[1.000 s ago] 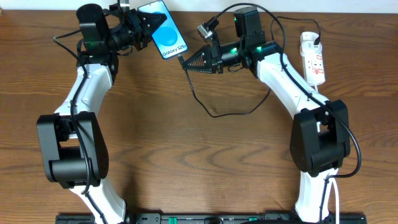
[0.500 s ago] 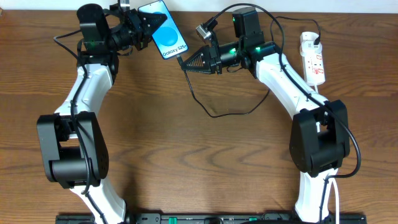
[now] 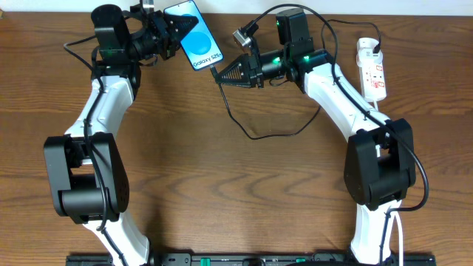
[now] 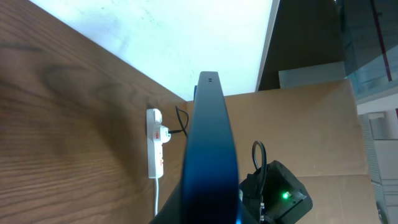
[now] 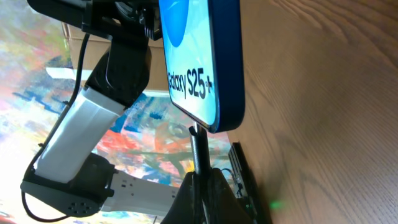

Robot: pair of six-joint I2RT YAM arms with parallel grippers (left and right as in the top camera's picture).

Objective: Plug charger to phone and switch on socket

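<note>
The phone [image 3: 196, 38] is held tilted at the back of the table, its lit blue screen showing "Galaxy S25+". My left gripper [image 3: 171, 35] is shut on its upper part; in the left wrist view the phone [image 4: 210, 149] shows edge-on. My right gripper [image 3: 225, 74] is shut on the charger's black connector tip [image 5: 197, 146], which meets the phone's bottom edge [image 5: 214, 127]. The thin black charger cable [image 3: 255, 134] loops over the table and back to its white plug [image 3: 375, 49] in the socket. The white socket [image 3: 372, 70] lies at the back right; it also shows in the left wrist view [image 4: 155, 146].
The brown wooden table [image 3: 236, 192] stretches in front of both arms. The socket's thick white cord [image 3: 384, 111] runs down along the right arm. Cardboard stands beyond the table's right side.
</note>
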